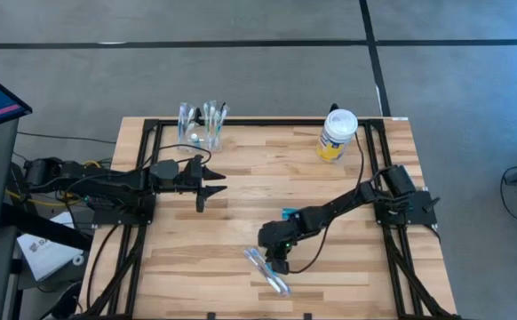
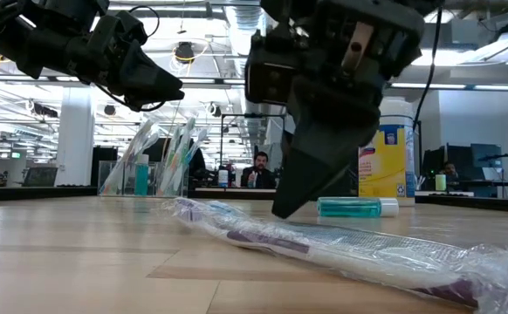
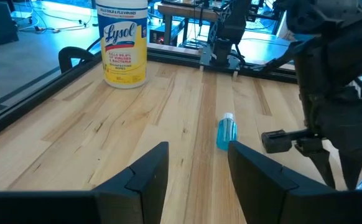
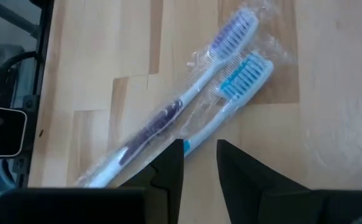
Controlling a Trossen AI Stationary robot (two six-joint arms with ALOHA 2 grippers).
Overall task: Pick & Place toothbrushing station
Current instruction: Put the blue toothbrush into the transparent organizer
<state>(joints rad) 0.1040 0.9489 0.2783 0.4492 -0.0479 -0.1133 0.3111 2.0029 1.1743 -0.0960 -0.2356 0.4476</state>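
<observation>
Clear wrap blurs toothbrush pair (image 4: pixel 193 112); right gripper (image 4: pixel 199 158) fingertips cover handle ends.

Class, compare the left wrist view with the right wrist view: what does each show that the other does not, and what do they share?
Only the left wrist view shows the yellow-labelled Lysol jar, the small teal-blue tube lying on the wood, and the right arm off to one side. Only the right wrist view shows the heads of the two toothbrushes in a clear wrapper, lying flat just beyond the right gripper. Both show the wooden table and a gripper with its fingers apart, holding nothing; the left gripper is the other.
</observation>
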